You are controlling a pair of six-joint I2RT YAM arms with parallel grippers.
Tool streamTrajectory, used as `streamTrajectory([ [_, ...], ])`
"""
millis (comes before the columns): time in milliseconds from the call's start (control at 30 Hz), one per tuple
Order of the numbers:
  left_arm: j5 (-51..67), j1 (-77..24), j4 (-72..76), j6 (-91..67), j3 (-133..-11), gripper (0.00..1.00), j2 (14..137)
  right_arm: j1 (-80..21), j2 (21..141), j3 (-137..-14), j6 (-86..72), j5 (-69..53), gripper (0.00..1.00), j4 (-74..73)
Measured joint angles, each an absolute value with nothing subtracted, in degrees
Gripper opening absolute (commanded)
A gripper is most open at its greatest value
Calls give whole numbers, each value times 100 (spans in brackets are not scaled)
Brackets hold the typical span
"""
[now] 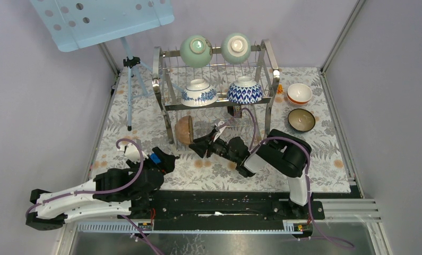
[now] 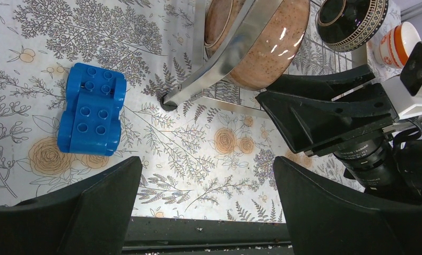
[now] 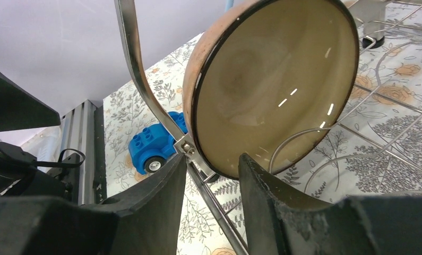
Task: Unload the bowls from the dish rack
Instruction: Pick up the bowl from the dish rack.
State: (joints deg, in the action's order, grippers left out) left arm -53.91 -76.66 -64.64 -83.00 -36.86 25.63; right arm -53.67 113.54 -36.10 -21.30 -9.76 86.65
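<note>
Straddles the rim of the brown bowl (image 3: 272, 85), standing on edge low in the dish rack (image 1: 222, 104) by its left frame, with the right gripper (image 3: 211, 159) part-closed, firm grip unclear, presumably for lifting out, leaving the left gripper (image 2: 207, 162) wide open, empty, aside.

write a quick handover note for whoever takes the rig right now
Left gripper: open, empty, low near its base.
Right gripper: straddles the rim of the brown ceramic bowl on the steel wire dish rack bottom tier; grip unclear.
Done: orange-and-white bowl and dark bowl sit on the table right of the rack.
Left: the brown bowl, two blue-and-white patterned bowls on the middle tier, two pale green bowls on top.
</note>
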Motion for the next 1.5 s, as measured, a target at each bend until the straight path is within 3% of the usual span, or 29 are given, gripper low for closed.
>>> streamTrajectory([
  [233,-5391,-7666,-6464,-8300,-3686,99,2574,-5347,11463,-3774,-2290,-1164,47,8667],
  [800,-5393,-7666,-6464,-8302,-3686,99,2613,-5170,11756,-4187,-2842,-1708,34,8670],
  [1100,-5395,-7666,-6464,-8302,-3686,99,2615,-5120,11830,-4311,-3002,-1903,22,8742],
  [1367,-5395,-7666,-6464,-8302,-3686,99,2615,-5081,11891,-4348,-3052,-2005,1,8840],
  [1500,-5395,-7666,-6464,-8300,-3686,99,2615,-5061,11891,-4366,-3105,-2032,0,8858],
])
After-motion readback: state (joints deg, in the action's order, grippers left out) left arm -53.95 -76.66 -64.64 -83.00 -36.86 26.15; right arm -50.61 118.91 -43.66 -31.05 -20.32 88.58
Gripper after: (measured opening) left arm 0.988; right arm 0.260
